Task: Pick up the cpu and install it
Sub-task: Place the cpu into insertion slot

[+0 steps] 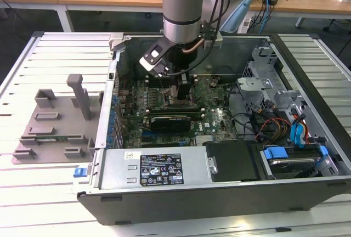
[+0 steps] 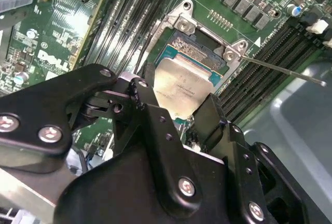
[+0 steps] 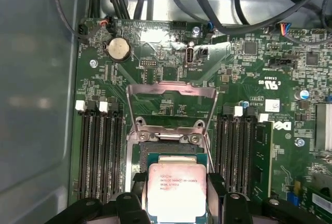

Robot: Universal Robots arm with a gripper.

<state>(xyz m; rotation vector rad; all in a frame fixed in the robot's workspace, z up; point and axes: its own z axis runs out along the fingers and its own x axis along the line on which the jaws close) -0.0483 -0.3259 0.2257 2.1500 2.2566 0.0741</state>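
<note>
at the open socket (image 3: 168, 150), the gripper (image 2: 180, 99) clamps the cpu (image 3: 175, 193), its near edge hidden behind the fingers (image 2: 155, 112).

The thick cylindrical arm (image 1: 184, 1) is pale blue-grey above a brushed silver metal band, with black cables (image 1: 218, 4) running down its side. Under the band sits a small black-and-white camera block (image 1: 153, 61). The matte black metal gripper (image 2: 174, 95) has angular, linked fingers (image 2: 155, 125) studded with round silver screws (image 2: 185, 186).
</note>
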